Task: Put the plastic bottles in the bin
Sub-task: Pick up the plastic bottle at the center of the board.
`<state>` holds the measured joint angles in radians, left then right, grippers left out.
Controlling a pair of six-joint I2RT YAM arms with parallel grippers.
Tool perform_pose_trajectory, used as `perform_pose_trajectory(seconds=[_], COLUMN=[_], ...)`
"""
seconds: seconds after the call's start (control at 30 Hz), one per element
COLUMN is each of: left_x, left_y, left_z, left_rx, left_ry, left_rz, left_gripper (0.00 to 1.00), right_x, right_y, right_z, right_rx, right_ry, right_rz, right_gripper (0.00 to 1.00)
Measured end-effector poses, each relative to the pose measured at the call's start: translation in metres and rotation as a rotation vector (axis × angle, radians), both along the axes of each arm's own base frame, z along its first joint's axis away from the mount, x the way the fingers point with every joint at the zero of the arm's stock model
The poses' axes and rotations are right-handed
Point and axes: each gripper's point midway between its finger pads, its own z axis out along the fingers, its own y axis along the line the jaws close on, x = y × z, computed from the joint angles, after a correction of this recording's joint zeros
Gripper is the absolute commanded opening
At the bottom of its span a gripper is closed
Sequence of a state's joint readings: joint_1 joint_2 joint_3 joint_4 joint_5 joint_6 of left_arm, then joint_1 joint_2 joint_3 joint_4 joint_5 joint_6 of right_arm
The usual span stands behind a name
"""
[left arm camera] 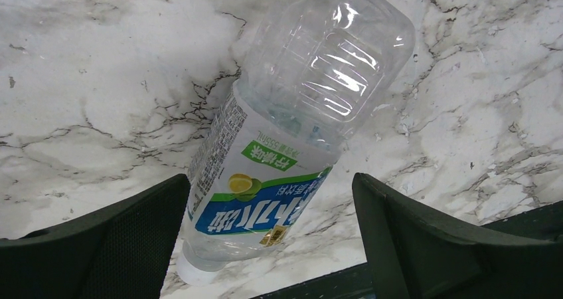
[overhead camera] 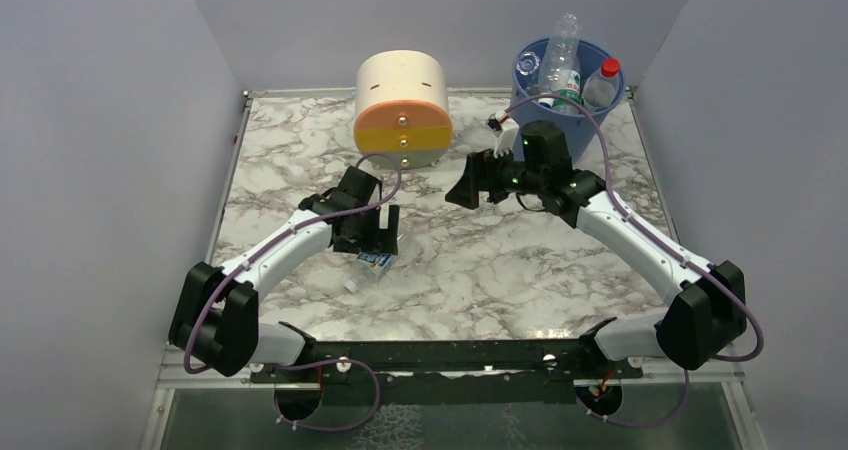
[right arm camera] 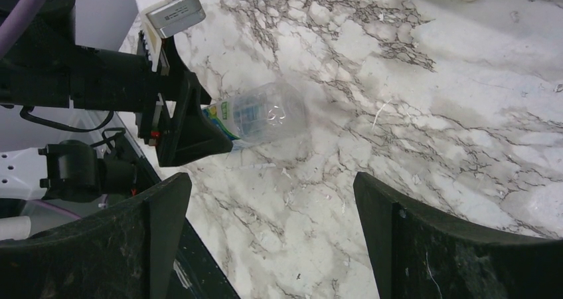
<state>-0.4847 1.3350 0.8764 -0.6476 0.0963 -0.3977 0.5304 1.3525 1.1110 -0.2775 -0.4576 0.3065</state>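
Bottle point(left arm camera: 312, 80) lying on marble table point(left arm camera: 80, 80), between the jaws of the wide-open left gripper point(left arm camera: 269, 193).
Blue-green label point(left arm camera: 255, 212), lemon picture, Chinese print. Right gripper point(right arm camera: 272, 193) wide, empty. Bin point(overhead camera: 522, 98) holds three bottles point(overhead camera: 562, 60).

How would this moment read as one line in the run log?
left end effector: open over lying bottle, not gripped | right end effector: open, empty | bin: at least three bottles inside

The left black two-finger gripper point(overhead camera: 378, 232) hangs low, left of the white marbled table's point(overhead camera: 480, 270) centre, fingers wide. The right black two-finger gripper point(overhead camera: 466, 185) points leftward mid-table, jaws gaping, arm stretched from the near-right corner.
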Motion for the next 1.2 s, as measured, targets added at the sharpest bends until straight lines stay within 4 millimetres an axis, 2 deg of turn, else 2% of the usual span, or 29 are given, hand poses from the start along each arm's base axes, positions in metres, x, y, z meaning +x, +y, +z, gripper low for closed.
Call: perform_pose_trajectory(seconds=[0.5, 0.6, 0.7, 0.97, 1.2], left_x=[-0.015, -0.015, -0.016, -0.021, -0.024], left_y=[-0.008, -0.010, -0.013, -0.021, -0.030], left_z=[-0.023, -0.023, -0.023, -0.023, -0.022], left_rx=[0.032, 0.028, 0.025, 0.016, 0.006], left_ry=[0.098, 0.097, 0.100, 0.105, 0.099], left_rz=[-0.066, -0.065, -0.063, -0.065, -0.073], left_gripper=[0.97, 0.93, 0.84, 0.77, 0.65], right_x=[0.001, 0.001, 0.001, 0.001, 0.001], right_y=[0.000, 0.000, 0.001, 0.000, 0.000], right_z=[-0.002, -0.003, -0.004, -0.005, -0.005], right_rx=[-0.002, -0.003, -0.006, -0.007, -0.008], right_ry=[0.000, 0.002, 0.004, 0.001, 0.001], right_rz=[0.001, 0.001, 0.002, 0.003, 0.004], right_gripper=[0.96, 0.96, 0.96, 0.96, 0.96])
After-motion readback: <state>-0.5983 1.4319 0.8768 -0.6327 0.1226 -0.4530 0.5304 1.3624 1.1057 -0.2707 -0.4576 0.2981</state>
